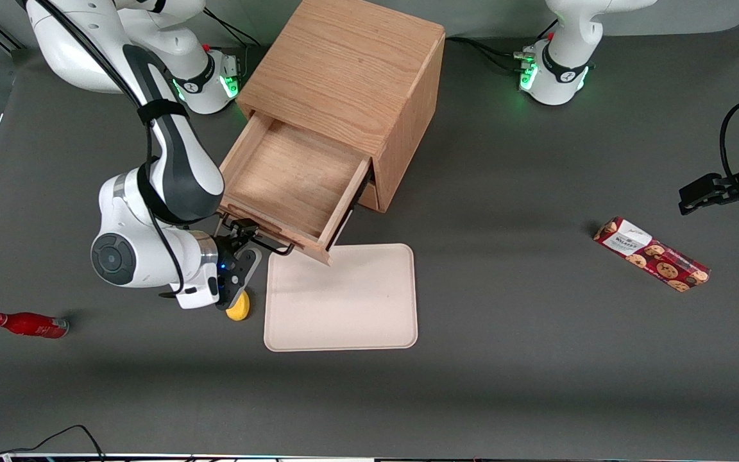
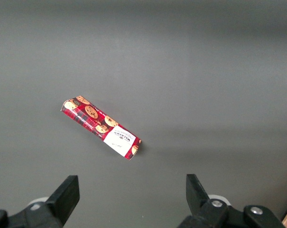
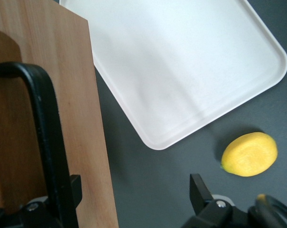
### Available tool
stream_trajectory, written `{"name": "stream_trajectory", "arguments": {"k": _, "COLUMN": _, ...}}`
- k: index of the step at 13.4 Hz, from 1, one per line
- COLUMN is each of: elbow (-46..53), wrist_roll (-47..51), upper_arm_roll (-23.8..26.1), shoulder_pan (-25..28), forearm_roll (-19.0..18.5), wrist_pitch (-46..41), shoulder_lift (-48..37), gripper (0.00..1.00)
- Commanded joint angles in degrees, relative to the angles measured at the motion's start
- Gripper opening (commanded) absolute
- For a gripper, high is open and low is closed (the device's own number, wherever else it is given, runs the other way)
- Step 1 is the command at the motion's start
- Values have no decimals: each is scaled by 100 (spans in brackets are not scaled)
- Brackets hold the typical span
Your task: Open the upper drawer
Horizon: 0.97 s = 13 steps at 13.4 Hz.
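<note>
**Upper drawer standing well open, claw spread at its handle**

The upper drawer [image 1: 292, 186] is sticking far out of the oak cabinet [image 1: 350, 83], its bare wooden floor showing from above and its front corner overhanging the edge of the pale tray [image 1: 342, 298]. Judged from this, the opening is largely or wholly done; what may be left is only a last bit of travel and the arm backing away.

The dark bar handle [image 3: 46, 137] is running across the drawer front, nearer the front camera than the drawer box. The claw [image 1: 241, 247] is sitting right at that handle, at its end toward the working arm. In the right wrist view its fingers [image 3: 202, 194] are standing spread, with the bar lying against one of them and the other well clear over the bench, so it is released and not clamping the handle.

Below the drawer, the lower drawer is mostly hidden, and whether it is fully closed cannot be told.

A lemon [image 3: 249, 154] is lying on the bench [image 1: 536, 359] just beside the tray, under the wrist. A red bottle [image 1: 28, 325] is lying farther toward the working arm's end, and a cookie box [image 1: 650, 254] is lying toward the parked arm's end.
</note>
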Motion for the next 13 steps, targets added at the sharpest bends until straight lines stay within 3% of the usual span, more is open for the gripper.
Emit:
{"name": "stream_trajectory", "arguments": {"k": 1, "elbow": 256, "wrist_roll": -402, "upper_arm_roll": 23, "shoulder_pan": -206, "forearm_roll": -285, "wrist_pitch": -47, "shoulder_lift": 287, "gripper": 100}}
{"name": "stream_trajectory", "arguments": {"k": 13, "elbow": 538, "wrist_roll": -719, "upper_arm_roll": 59, "shoulder_pan": -390, "forearm_roll": -364, "wrist_pitch": -65, "shoulder_lift": 428, "gripper": 100}}
